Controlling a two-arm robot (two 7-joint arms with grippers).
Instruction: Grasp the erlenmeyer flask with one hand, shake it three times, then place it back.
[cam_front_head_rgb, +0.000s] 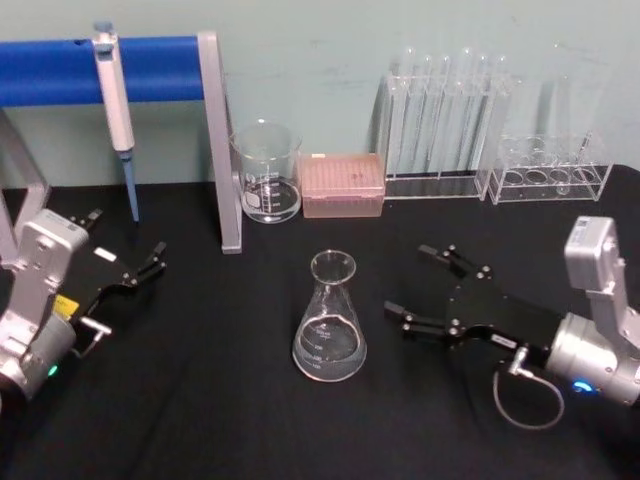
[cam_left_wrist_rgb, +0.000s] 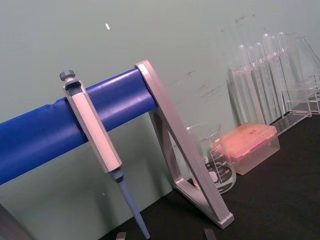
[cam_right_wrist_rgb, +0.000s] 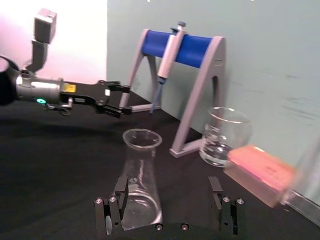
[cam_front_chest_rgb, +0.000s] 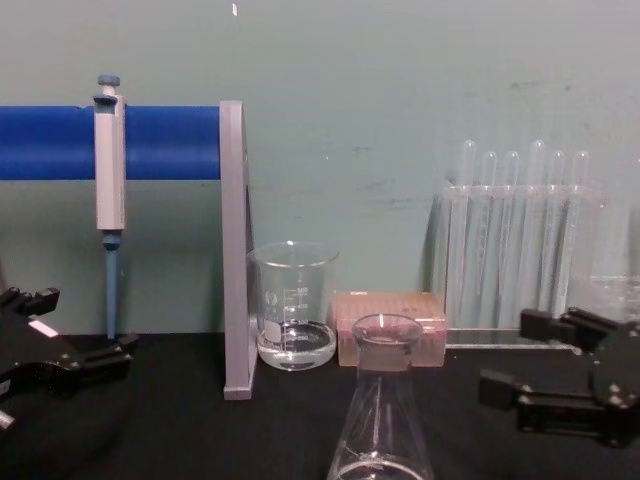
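The erlenmeyer flask (cam_front_head_rgb: 330, 322) stands upright on the black table, clear glass with a little liquid in its wide base. My right gripper (cam_front_head_rgb: 408, 282) is open just to the right of it, fingers pointing at the flask and not touching it. In the right wrist view the flask (cam_right_wrist_rgb: 140, 175) stands just ahead of the open fingers (cam_right_wrist_rgb: 120, 188), nearer one of them. From the chest view the flask (cam_front_chest_rgb: 380, 415) is low in the middle, with the right gripper (cam_front_chest_rgb: 510, 355) beside it. My left gripper (cam_front_head_rgb: 140, 268) rests open at the far left, away from the flask.
A glass beaker (cam_front_head_rgb: 267, 172) with some liquid, a pink tip box (cam_front_head_rgb: 342, 184) and two clear tube racks (cam_front_head_rgb: 445, 120) (cam_front_head_rgb: 548, 170) line the back. A pipette (cam_front_head_rgb: 115, 100) hangs on the blue-barred stand (cam_front_head_rgb: 222, 150) at back left.
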